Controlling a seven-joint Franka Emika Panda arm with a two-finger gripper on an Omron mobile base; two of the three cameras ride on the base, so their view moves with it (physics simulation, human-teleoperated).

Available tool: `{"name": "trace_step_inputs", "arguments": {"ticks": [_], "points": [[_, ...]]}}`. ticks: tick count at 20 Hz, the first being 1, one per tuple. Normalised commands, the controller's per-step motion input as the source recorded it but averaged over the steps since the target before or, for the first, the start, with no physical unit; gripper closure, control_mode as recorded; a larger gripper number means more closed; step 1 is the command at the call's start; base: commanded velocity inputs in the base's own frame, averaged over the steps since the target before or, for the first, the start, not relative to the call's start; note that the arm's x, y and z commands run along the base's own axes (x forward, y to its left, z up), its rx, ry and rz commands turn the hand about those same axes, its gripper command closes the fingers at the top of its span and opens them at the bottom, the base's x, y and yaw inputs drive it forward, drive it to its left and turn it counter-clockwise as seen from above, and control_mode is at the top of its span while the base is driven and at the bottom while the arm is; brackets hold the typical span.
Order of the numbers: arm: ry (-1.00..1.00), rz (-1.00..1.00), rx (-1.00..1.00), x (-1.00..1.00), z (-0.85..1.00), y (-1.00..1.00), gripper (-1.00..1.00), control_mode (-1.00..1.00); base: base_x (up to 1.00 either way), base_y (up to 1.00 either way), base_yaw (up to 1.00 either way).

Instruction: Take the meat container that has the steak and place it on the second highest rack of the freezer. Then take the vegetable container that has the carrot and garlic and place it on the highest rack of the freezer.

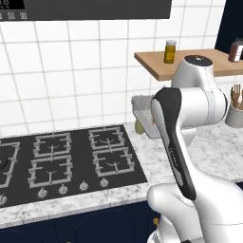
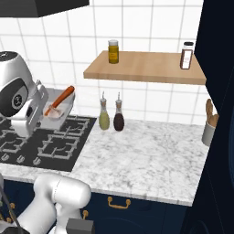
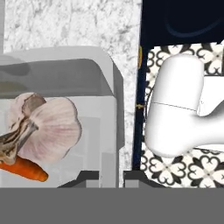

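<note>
Claw (image 2: pixel 42 112) closed on the near wall of the vegetable container (image 2: pixel 58 111), holding it lifted above the stove (image 2: pixel 43 141). In the right base view the tray hangs in the air over the right-hand burners, tilted, its far end higher than the held end. The carrot (image 2: pixel 60 100) lies lengthwise in it, thick end up at the far rim, tip pointing down toward the claw. A pale lump sits at the low end of the tray, by the carrot's tip.

Hand view: finger tips (image 3: pixel 87 177) rise at the bottom edge, pinching the tray's light-grey wall (image 3: pixel 109 131) between them. Inside, a garlic bulb (image 3: pixel 48 127), pinkish-white with a dry papery stem, lies against the carrot's orange tip (image 3: pixel 26 169). Beyond the tray: marble counter (image 3: pixel 78 22), a navy cabinet front (image 3: pixel 183 22) and patterned floor tile (image 3: pixel 175 168).

Left base view: the arm (image 1: pixel 175 137) blocks most of the tray; one grey corner (image 1: pixel 140 107) shows at its left, above the counter's edge beside the stove's right burners.

Surroundings, right base view: two bottles, one olive (image 2: pixel 104 116) and one dark (image 2: pixel 119 117), stand side by side on the counter just right of the stove. A wooden wall shelf (image 2: pixel 146 68) above carries a yellow jar (image 2: pixel 113 51) and a dark shaker (image 2: pixel 186 55), well apart. A pale cup with wooden utensils (image 2: pixel 209 128) stands at the counter's far right.
</note>
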Motion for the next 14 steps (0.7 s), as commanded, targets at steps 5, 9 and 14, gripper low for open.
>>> {"name": "trace_step_inputs", "arguments": {"ticks": [5, 9, 14], "points": [[0.00, 0.00, 0.00, 0.00, 0.00, 0.00, 1.00, 1.00, -0.23, 0.88, 0.00], [0.00, 0.00, 0.00, 0.00, 0.00, 0.00, 1.00, 1.00, -0.21, 1.00, 0.00], [0.00, 0.00, 0.00, 0.00, 0.00, 0.00, 1.00, 1.00, -0.32, 1.00, -0.03]]}}
